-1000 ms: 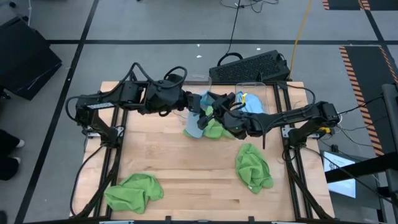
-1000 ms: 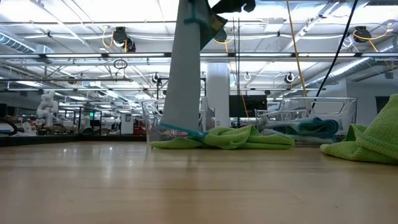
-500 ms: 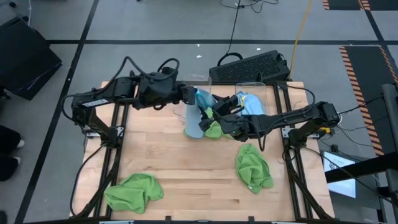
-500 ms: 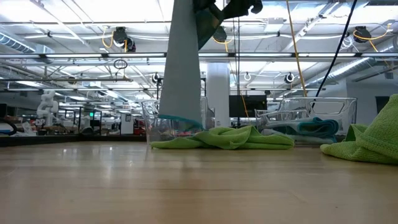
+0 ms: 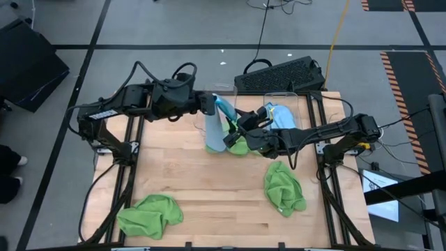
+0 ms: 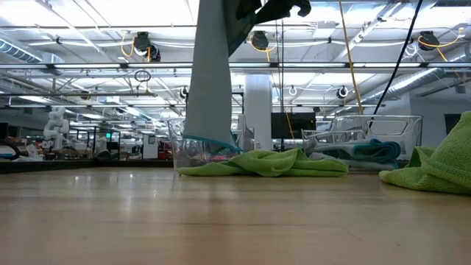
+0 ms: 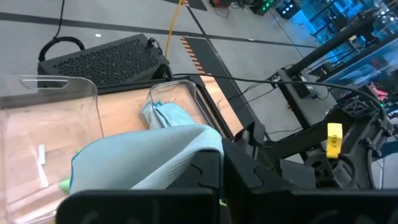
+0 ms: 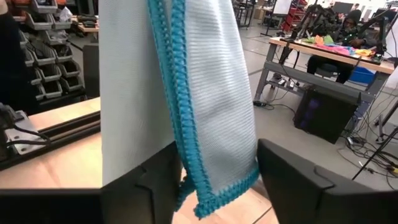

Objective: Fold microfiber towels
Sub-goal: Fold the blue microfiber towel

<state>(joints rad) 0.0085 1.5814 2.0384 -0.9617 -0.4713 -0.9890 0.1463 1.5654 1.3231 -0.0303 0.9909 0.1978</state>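
A light blue microfiber towel (image 5: 214,131) with a teal stitched edge hangs over the far middle of the table; it is a tall strip in the low view (image 6: 210,73). My left gripper (image 5: 217,104) is shut on its top. My right gripper (image 8: 217,180) stands open beside the hanging cloth, one finger on each side of the stitched edge (image 8: 186,124). A lime green towel (image 5: 240,145) lies bunched on the table under them. Two more green towels lie crumpled, one at the right (image 5: 284,187) and one at the near left (image 5: 150,215). My left gripper pinches the blue towel's bunched upper part (image 7: 180,143) between its two fingers, coming from the table's left and slanting a little down. How many layers it has does not show. The towel hangs straight below, its lower edge (image 6: 210,141) clear of the table. My right gripper has the towel's stitched edge (image 8: 199,180) between its open fingers; whether a finger (image 8: 155,180) touches the cloth I cannot tell.
Two clear plastic bins stand at the table's far edge, one (image 5: 224,92) behind the hanging towel and one (image 5: 282,104) to its right with blue towels (image 5: 279,115) inside. A black perforated box (image 5: 282,73) lies on the floor beyond the table.
My left gripper has gone up and toward the table's far edge with the blue towel. The towel's lower edge, which touched the green towel on the table, has been lifted clear and now hangs free.
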